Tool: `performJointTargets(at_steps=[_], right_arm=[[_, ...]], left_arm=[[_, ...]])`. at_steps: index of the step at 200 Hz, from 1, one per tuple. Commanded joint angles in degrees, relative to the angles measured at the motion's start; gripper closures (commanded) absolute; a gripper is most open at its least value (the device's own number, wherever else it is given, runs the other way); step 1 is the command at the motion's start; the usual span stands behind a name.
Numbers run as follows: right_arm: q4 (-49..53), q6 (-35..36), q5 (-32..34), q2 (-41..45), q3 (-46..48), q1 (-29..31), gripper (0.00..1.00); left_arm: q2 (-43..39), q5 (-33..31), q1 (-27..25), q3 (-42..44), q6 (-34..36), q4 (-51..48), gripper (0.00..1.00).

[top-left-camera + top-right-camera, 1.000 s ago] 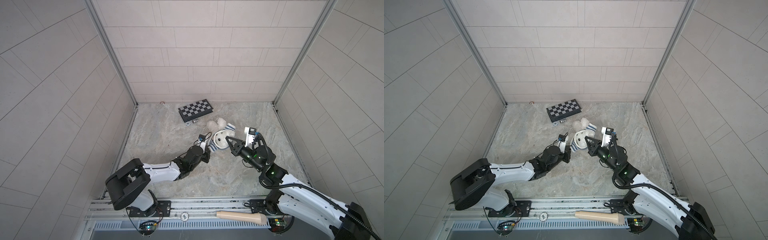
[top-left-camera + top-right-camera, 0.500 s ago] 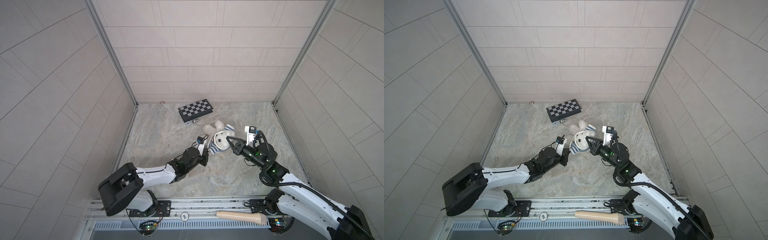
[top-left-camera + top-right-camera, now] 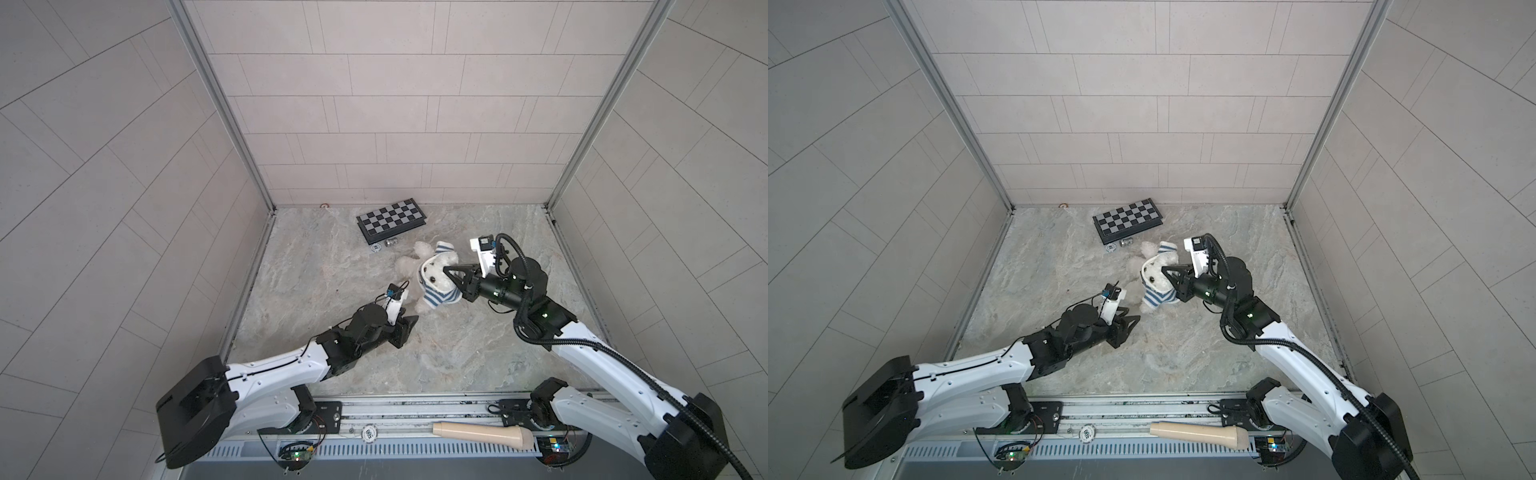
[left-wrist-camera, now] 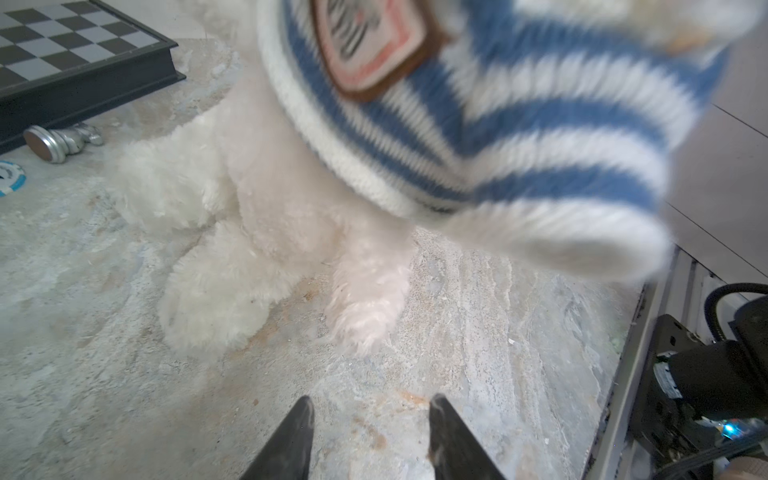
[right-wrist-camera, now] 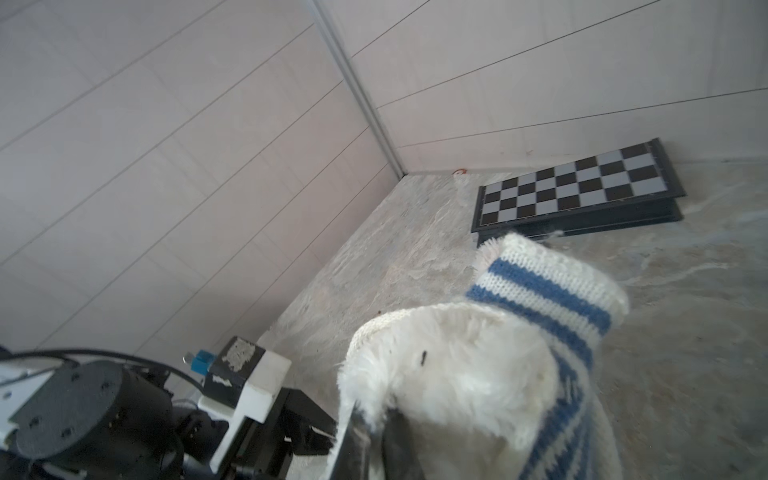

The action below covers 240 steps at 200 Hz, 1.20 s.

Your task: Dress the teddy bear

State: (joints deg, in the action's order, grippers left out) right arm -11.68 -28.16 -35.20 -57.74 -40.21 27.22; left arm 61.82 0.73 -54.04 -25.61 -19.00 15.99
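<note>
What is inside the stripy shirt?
The teddy bear: its face peeks out of one opening and fluffy limbs stick out the other end. Its middle is bare below the striped shirt, so in view.

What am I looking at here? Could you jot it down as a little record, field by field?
Bear: teddy bear, white, legs touching the tabletop
Clothing: striped shirt bunched round its head, legs bare
Right: right hand shut on the shirt's rim
Left: left hand open, empty, near the bear's legs
Nearby: chessboard by the back wall
</note>
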Motion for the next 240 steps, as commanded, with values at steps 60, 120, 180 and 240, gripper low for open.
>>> performJointTargets(at_steps=[60,120,180,240], right_arm=[[28.5,48.9,-4.2,-3.0,-10.5,8.0,1.0],[29.6,62.9,0.7,-0.7,-7.5,11.8,1.0],[30.2,71.7,8.3,0.1,-7.0,17.8,1.0],[31.9,74.5,12.9,-0.5,-8.4,22.1,1.0]], left_arm=[[-13.5,17.6,16.0,-8.0,-7.0,-16.2,0.43],[-13.0,25.9,24.9,-13.5,-8.8,-20.2,0.45],[-10.2,32.3,24.2,-19.3,-6.5,-22.2,0.32],[-4.1,28.9,18.5,-20.9,-4.8,-23.1,0.39]])
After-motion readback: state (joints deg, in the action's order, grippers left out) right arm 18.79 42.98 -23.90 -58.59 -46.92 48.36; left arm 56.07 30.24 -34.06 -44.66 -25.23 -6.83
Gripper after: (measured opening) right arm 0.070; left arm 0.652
